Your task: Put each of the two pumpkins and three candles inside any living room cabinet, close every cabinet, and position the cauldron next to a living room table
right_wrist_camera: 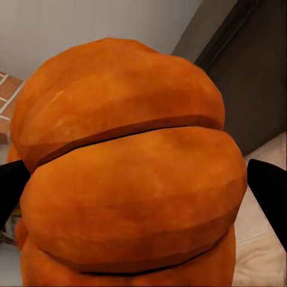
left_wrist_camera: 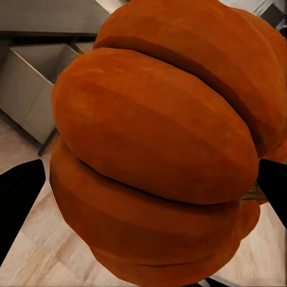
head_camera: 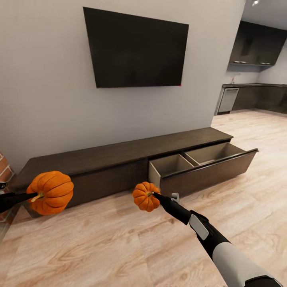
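Each gripper holds one orange ribbed pumpkin above the wooden floor in front of the cabinet (head_camera: 119,153). My left gripper (head_camera: 36,196) is shut on the larger-looking pumpkin (head_camera: 51,192) at the left edge; its black fingers (left_wrist_camera: 21,206) flank that pumpkin (left_wrist_camera: 155,149). My right gripper (head_camera: 154,194) is shut on the other pumpkin (head_camera: 145,196), a little short of the cabinet's open drawer (head_camera: 207,159); that pumpkin (right_wrist_camera: 131,173) sits between the dark fingertips (right_wrist_camera: 269,185). The drawer is pulled out, with two pale empty compartments. Candles, cauldron and table are out of view.
A black television (head_camera: 135,48) hangs on the grey wall above the cabinet. Red brick (head_camera: 4,171) edges the far left. A dark kitchen (head_camera: 255,91) lies beyond the wall's right end. Open wooden floor (head_camera: 119,243) stretches before the cabinet.
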{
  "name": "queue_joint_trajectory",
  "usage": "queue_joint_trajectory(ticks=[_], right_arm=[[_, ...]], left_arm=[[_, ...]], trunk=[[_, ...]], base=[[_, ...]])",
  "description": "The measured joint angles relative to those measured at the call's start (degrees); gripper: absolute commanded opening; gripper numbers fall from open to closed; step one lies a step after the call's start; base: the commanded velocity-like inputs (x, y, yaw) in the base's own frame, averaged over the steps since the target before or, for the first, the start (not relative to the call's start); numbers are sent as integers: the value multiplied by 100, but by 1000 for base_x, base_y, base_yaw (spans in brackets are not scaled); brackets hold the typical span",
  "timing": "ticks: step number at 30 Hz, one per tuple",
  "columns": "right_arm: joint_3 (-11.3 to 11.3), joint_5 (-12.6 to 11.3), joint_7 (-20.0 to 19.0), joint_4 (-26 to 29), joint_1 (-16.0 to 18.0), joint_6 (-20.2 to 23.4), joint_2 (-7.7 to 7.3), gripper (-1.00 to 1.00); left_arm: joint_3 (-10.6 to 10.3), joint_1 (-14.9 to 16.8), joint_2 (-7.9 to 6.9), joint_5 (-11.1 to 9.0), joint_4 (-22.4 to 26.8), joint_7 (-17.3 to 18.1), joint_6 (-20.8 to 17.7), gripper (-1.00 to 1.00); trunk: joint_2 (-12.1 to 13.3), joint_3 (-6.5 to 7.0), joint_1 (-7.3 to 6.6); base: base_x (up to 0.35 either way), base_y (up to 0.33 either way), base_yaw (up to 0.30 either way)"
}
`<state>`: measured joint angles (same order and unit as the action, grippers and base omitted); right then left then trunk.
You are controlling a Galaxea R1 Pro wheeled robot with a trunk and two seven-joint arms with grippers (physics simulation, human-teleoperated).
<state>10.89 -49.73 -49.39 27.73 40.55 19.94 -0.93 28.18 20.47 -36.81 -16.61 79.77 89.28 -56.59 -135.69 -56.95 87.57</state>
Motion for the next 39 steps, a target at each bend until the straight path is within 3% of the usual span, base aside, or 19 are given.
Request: queue_joint_trajectory(ticks=[39], right_arm=[[-7,-10,18,-9,0,-17,0,-100]], left_arm=[[0,0,0,8,0,0,1,-100]], trunk=[[0,0,0]], base=[[0,0,-280]])
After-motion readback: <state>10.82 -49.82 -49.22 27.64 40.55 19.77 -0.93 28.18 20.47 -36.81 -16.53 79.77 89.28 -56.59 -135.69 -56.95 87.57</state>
